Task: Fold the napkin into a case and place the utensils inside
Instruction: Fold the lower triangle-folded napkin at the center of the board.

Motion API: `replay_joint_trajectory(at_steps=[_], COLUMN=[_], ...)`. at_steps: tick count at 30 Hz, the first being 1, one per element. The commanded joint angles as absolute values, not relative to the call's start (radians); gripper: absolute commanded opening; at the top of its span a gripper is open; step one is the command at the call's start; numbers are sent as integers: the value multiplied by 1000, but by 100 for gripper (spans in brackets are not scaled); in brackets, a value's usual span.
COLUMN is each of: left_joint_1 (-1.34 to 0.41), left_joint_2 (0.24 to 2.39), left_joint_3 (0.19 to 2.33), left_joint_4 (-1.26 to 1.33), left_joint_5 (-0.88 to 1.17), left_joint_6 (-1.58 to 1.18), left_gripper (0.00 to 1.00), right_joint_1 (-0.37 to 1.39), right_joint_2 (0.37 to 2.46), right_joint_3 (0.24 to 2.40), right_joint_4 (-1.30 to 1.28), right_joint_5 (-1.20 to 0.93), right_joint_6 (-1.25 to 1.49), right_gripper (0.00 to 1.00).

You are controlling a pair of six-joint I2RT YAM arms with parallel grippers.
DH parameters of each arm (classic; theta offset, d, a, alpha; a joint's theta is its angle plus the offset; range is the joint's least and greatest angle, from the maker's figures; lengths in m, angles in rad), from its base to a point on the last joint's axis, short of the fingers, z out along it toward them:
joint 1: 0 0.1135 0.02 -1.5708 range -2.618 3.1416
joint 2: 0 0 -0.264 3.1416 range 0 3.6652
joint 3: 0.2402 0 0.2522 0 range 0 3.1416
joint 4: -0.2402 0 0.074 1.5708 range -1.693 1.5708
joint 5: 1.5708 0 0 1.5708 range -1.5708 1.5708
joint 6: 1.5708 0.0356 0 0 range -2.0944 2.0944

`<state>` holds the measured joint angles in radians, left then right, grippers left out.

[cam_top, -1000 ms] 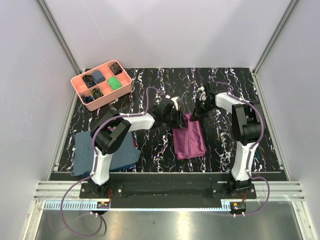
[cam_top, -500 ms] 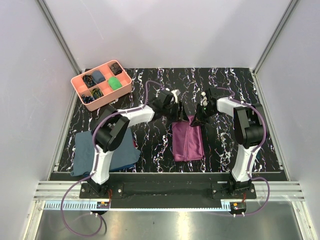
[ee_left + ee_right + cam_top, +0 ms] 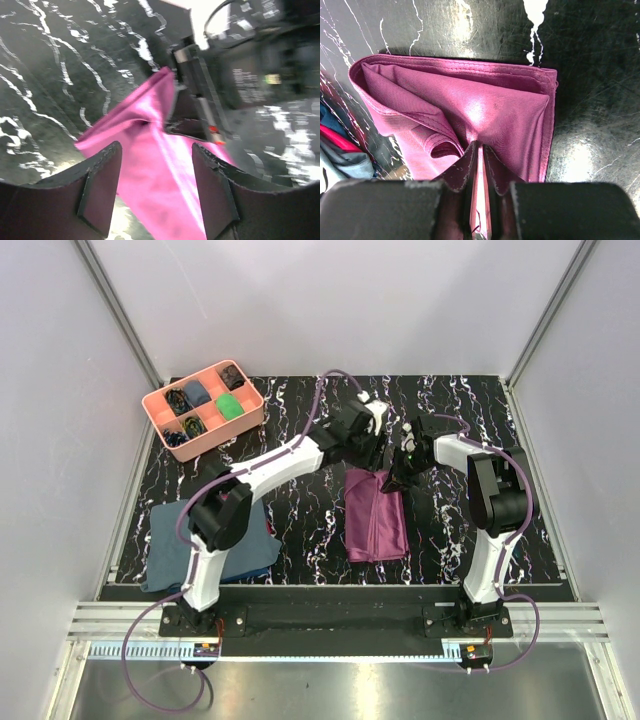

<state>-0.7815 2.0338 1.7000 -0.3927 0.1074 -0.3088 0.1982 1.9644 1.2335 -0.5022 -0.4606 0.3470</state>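
The plum napkin (image 3: 375,520) lies mid-table, folded into a narrow oblong case of several layers. My right gripper (image 3: 397,478) is shut on its far right corner; in the right wrist view the jaws (image 3: 479,146) pinch a fold of the napkin (image 3: 485,102), which puckers toward them. My left gripper (image 3: 378,448) hovers just beyond the cloth's far edge. Its fingers (image 3: 156,148) stand open above the napkin (image 3: 160,190) and hold nothing. The utensils are out of view.
A pink compartment tray (image 3: 225,430) with small items sits at the far left. A slate-blue cloth (image 3: 165,540) over a bit of red cloth (image 3: 271,530) lies near the left arm's base. Enclosure walls bound the black marbled mat (image 3: 300,530).
My left gripper has opened, let go of the napkin's far edge and pulled back toward the far side. The right gripper shifted slightly toward the near side early on, still pinching its corner.
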Motion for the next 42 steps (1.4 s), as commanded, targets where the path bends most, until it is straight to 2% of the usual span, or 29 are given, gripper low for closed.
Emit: replay_joint_trajectory(at_steps=[1, 6, 23, 24, 28, 30, 32, 33, 42], left_joint_1=[-810, -808, -807, -807, -801, -801, -805, -807, -808], left_joint_2=[2089, 2126, 2240, 2246, 2244, 2243, 2238, 2238, 2269], left_joint_3=[1776, 1798, 1850, 1850, 1838, 1833, 1826, 1821, 1825], left_joint_4=[-476, -479, -469, -466, -423, -400, -388, -382, -373], left_joint_5=[-31, 73, 114, 114, 87, 74, 55, 49, 86], left_joint_6=[-138, -26, 43, 32, 5, 3, 3, 5, 21], left_gripper=[56, 49, 47, 43, 36, 36, 47, 49, 42], right_joint_1=[196, 195, 195, 195, 195, 196, 196, 195, 195], right_joint_2=[1924, 1930, 1936, 1937, 1931, 1930, 1930, 1931, 1940], right_joint_3=[1230, 1229, 1229, 1229, 1226, 1226, 1226, 1226, 1230], right_joint_4=[-495, -495, -497, -497, -497, -497, -499, -497, -495], right_joint_5=[-436, -437, -445, -446, -445, -446, -445, -445, -453], right_joint_6=[324, 322, 327, 330, 330, 328, 325, 327, 333], right_gripper=[14, 14, 13, 13, 13, 13, 13, 13, 12])
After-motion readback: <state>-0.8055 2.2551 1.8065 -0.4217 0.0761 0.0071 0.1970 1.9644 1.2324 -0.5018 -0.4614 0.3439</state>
